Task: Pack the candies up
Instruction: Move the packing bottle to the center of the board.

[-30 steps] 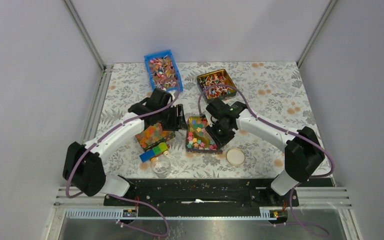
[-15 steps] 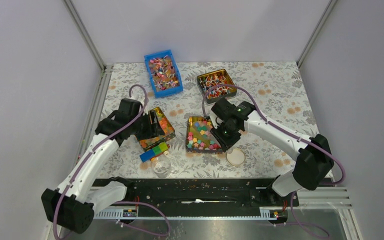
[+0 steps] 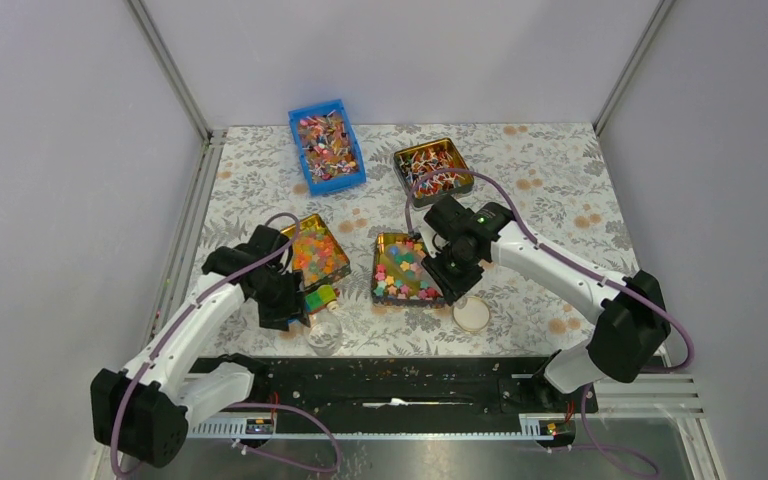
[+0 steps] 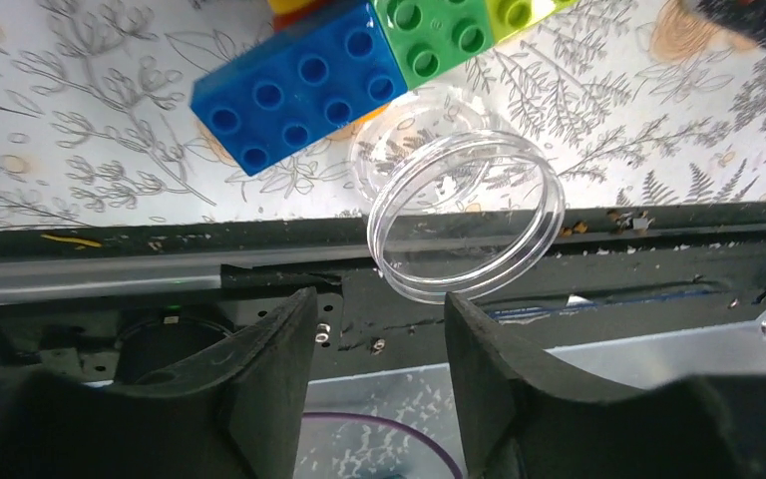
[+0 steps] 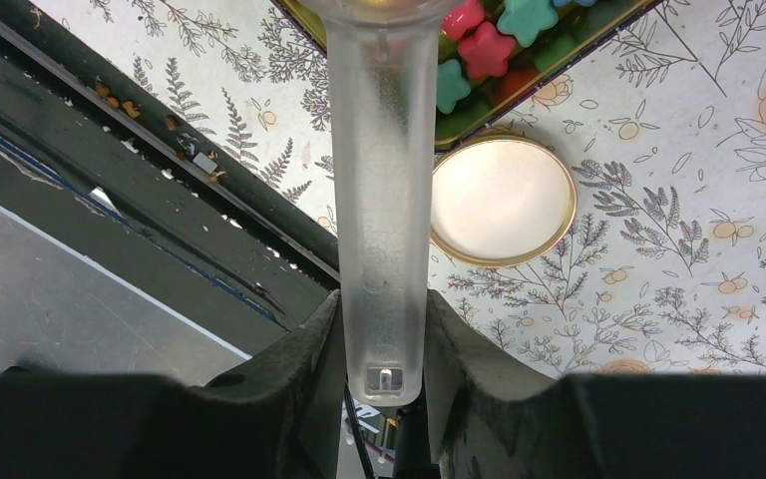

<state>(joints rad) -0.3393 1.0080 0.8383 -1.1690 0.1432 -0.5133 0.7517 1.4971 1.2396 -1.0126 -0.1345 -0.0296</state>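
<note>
Candies (image 5: 464, 18) lie beyond the right gripper (image 5: 381, 304), by its held scoop (image 5: 379, 180)

jar (image 4: 467, 215): clear glossy plastic | scoop handle (image 5: 384, 200): frosted plastic | tin (image 3: 376, 262): shiny metal

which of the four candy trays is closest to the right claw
The mid-table gold tin of star-shaped candies, right beside the right claw and its scoop. The gummy tin, the wrapped-candy tin and the blue bin lie farther away.
</note>
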